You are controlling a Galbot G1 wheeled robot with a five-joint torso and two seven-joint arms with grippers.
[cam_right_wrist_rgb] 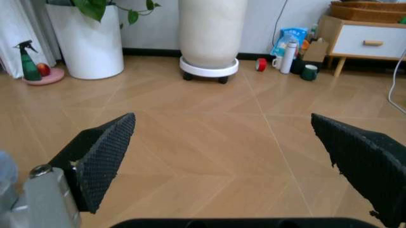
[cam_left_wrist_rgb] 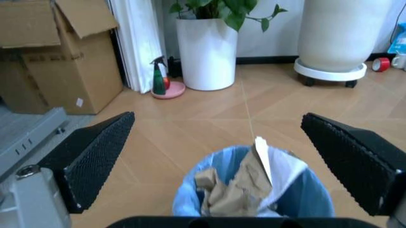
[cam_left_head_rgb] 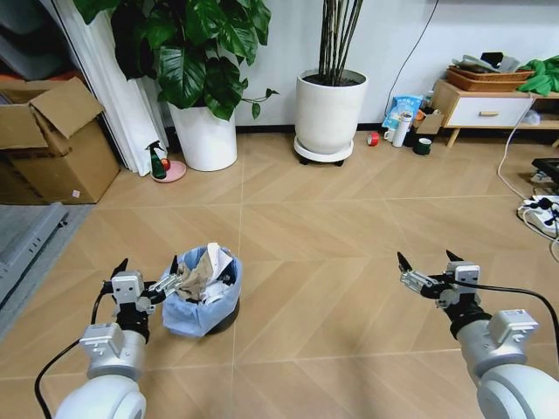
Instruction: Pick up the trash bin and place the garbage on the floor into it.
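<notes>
The trash bin (cam_left_head_rgb: pixel 203 301), already stuffed with the garbage (cam_left_head_rgb: pixel 203 275), is sitting on the floor (cam_left_head_rgb: pixel 332 253) just in front of the wide-open, empty left hand (cam_left_head_rgb: pixel 144 278), while the right hand (cam_left_head_rgb: pixel 428 269) is hanging open and empty well apart.

Head view looked forward and down from above both arms, taking in the wood floor (cam_left_head_rgb: pixel 332 227) out to the far wall; left arm at lower left, right arm at lower right. Left wrist view sat low, just behind the left gripper (cam_left_wrist_rgb: pixel 219 142), facing the same wall, with the trash bin (cam_left_wrist_rgb: pixel 254 194) close under it. Right wrist view sat low behind the right gripper (cam_right_wrist_rgb: pixel 222 142), facing the wall over bare floor. All three shared the round white planter on wheels (cam_left_head_rgb: pixel 330 109) (cam_left_wrist_rgb: pixel 333 38) (cam_right_wrist_rgb: pixel 209 33), the other white pot (cam_left_head_rgb: pixel 208 135) (cam_left_wrist_rgb: pixel 206 59) (cam_right_wrist_rgb: pixel 89 45) and the green spray bottle (cam_left_head_rgb: pixel 157 161) (cam_left_wrist_rgb: pixel 158 78) (cam_right_wrist_rgb: pixel 25 61).
</notes>
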